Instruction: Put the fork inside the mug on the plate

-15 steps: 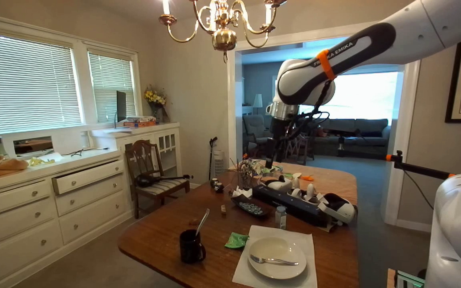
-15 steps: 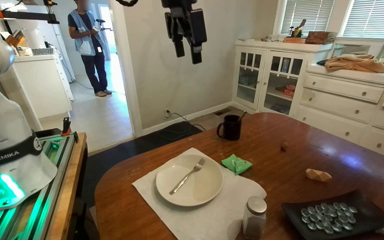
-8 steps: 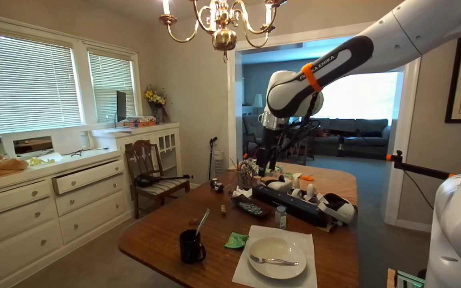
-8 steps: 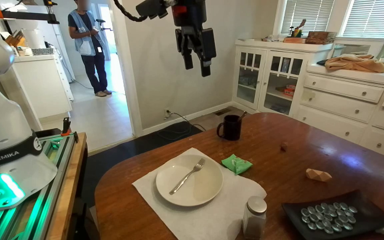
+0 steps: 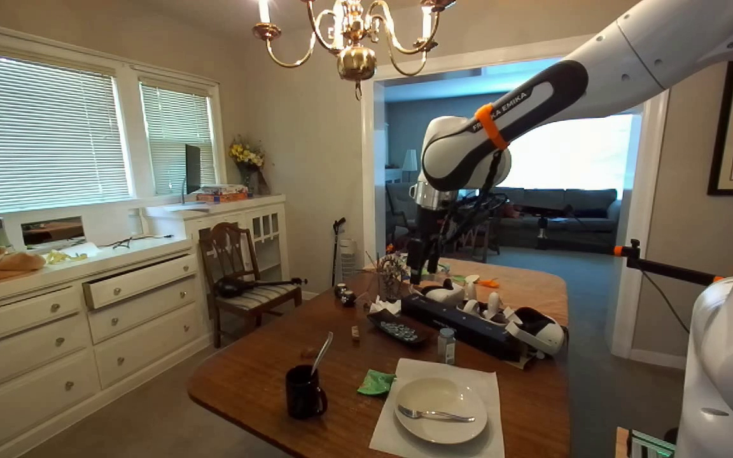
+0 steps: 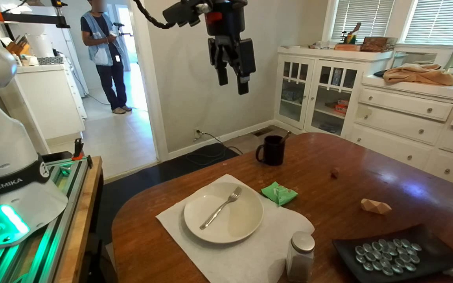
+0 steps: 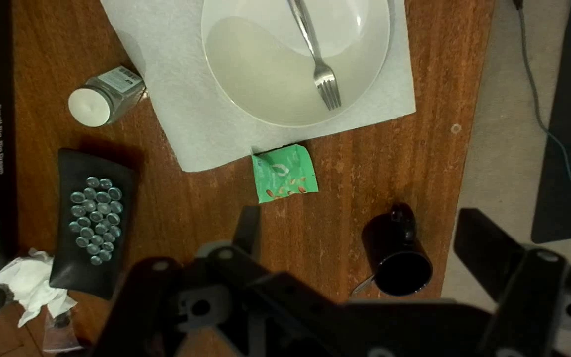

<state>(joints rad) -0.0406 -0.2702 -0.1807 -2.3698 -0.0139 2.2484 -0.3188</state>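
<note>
Fork (image 7: 316, 58) lies on the plate (image 7: 260, 64), 2nd utensil (image 5: 322, 353) (type unclear) leans in the mug (image 5: 301, 395), & your gripper (image 6: 233, 85) hangs well abv the table (image 6: 313, 182) w/ its 2 jaws apart.

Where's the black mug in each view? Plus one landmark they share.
In an exterior view: mug, low, left of centre.
In an exterior view: mug, mid-height, right of centre.
In the wrist view: mug, lower right.
Shared landmark: green packet, right of, below and up-left of the mug, in that order.

Fork (image 7: 315, 52) lies on plate (image 7: 256, 64), packet (image 7: 285, 174) between plate and mug (image 7: 388, 244).
</note>
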